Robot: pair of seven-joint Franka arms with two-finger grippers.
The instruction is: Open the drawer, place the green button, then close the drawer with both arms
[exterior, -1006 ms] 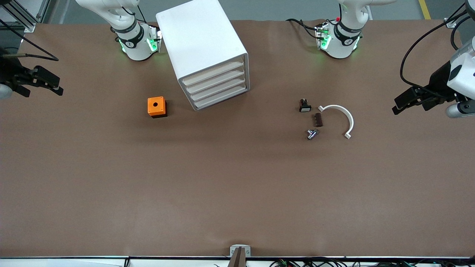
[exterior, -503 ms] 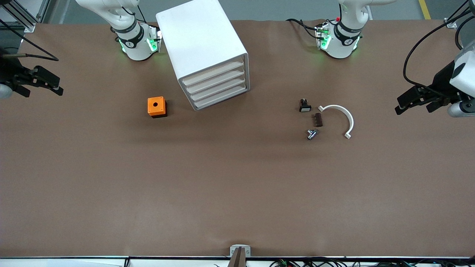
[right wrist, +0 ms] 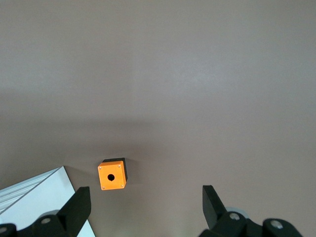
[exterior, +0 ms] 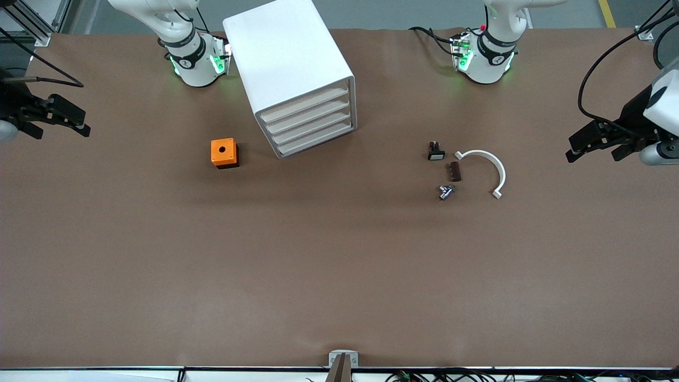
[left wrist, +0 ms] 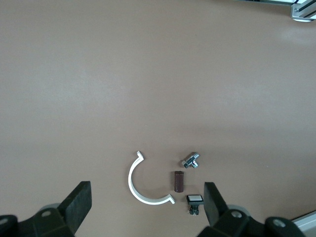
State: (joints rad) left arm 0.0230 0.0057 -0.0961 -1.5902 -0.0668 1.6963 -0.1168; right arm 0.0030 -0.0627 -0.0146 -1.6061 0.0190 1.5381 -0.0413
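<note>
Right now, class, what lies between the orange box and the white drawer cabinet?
Nothing: bare table separates orange box and drawer cabinet, in front and right wrist views. The left gripper and right gripper hang open over the table's ends.

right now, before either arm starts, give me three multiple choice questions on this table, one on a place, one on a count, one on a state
1. Where is the orange plastic box with a round hole?
A. on top of the white drawer cabinet
B. on the table beside the cabinet, toward the right arm's end
C. held by an arm

2. How many drawer fronts does the cabinet show?
A. two
B. four
C. six

3. What state are the left end effector, over the left arm's end of the table, and the right end effector, over the right arm's end, in?
A. both open, empty
B. both shut on parts
C. left shut on the box

Key: 1 B, the box sits on the tabletop next to the cabinet; 2 B, four stacked fronts show; 3 A, both wrist views show spread fingers with nothing between.
</note>
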